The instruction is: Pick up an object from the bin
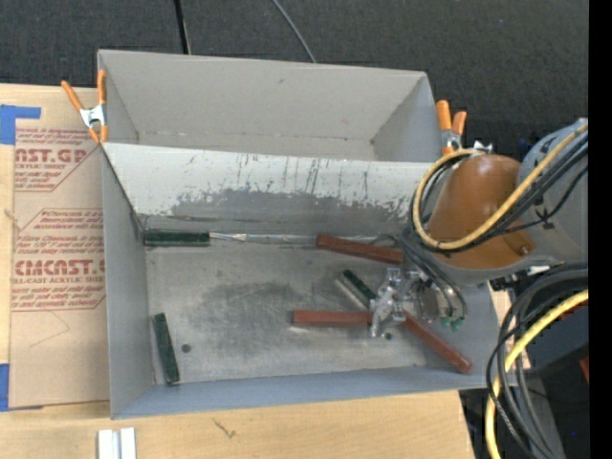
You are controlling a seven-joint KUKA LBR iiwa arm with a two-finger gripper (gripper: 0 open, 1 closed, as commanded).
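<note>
My gripper is low in the right part of the bin, its metal tip down among a few sticks. A red-brown stick lies flat just left of it, its right end reaching the gripper's tip. A second red-brown stick slants from under the gripper toward the bin's front right corner. A short dark green stick lies angled just up and left of the gripper. Whether anything is held is hidden.
A third red-brown stick lies along the back wall. To its left is a short dark green stick. Another dark green stick lies near the front left corner. The arm's orange cover and cables hang over the right rim.
</note>
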